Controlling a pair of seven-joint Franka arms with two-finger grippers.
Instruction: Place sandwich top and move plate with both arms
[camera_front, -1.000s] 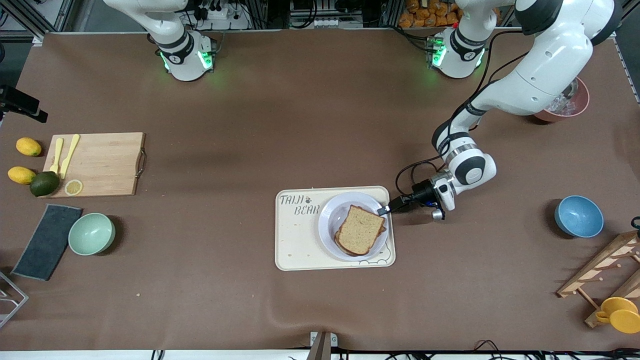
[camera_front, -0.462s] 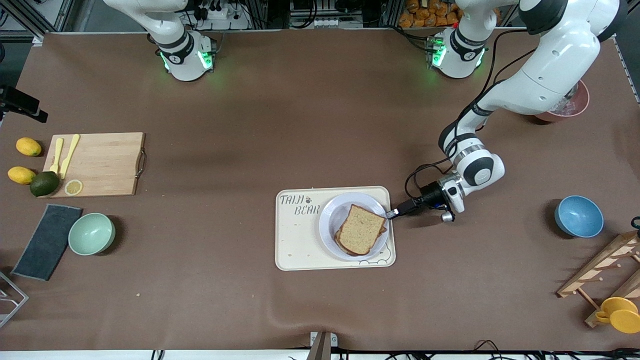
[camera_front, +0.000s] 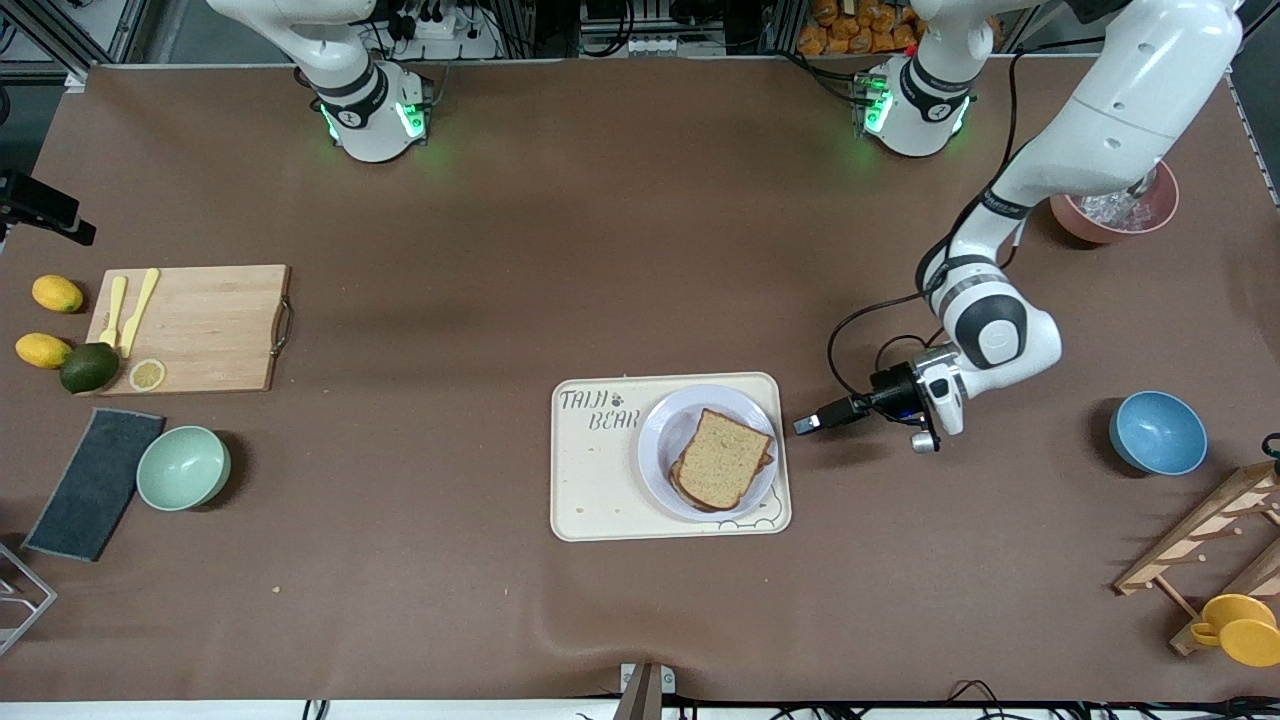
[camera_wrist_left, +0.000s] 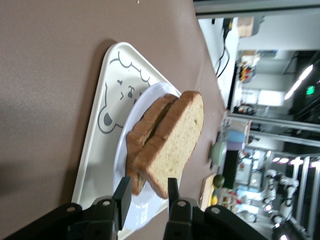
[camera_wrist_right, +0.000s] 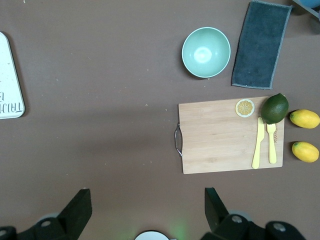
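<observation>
The sandwich top (camera_front: 722, 458) sits on the lower slice on the lavender plate (camera_front: 660, 440), on the bear tray (camera_front: 590, 490), low in centre frame. My left gripper (camera_front: 808, 424) hovers over the brown table cover (camera_front: 600, 250) just beside the tray, fingers slightly parted and empty. The right gripper (camera_wrist_right: 147, 200) waits high over the table near the cutting board (camera_wrist_right: 220, 135), spread wide. Cables (camera_front: 440, 25) clutter the top edge.

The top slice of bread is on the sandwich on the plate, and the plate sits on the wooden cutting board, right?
Not quite. The front view shows the plate, with the top slice on the sandwich, sitting on the cream bear tray, not the cutting board.
</observation>
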